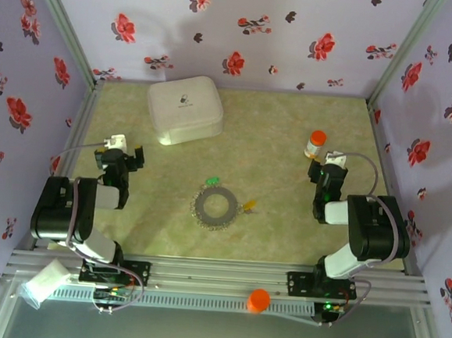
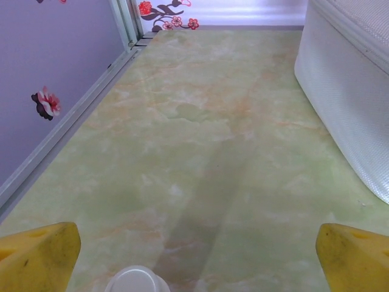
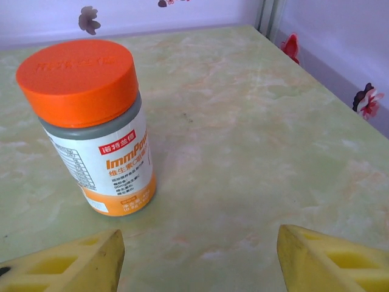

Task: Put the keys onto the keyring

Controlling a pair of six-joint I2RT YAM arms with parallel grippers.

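We see the keyring (image 1: 214, 207) flat mid-way on the counter (image 1: 283, 244), green key (image 1: 212, 181) at its far rim, yellow key (image 1: 249, 206) at its right. The left gripper (image 1: 121, 154) and right gripper (image 1: 327, 177) sit well away, jaws spread wide, empty; an orange-capped bottle (image 3: 91, 121) stands before the right one.

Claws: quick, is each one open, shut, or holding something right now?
Left claw: open, empty.
Right claw: open, empty.

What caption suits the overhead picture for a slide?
Grey keyring mid-table, green key and yellow key at its rim, open left gripper and right gripper either side.
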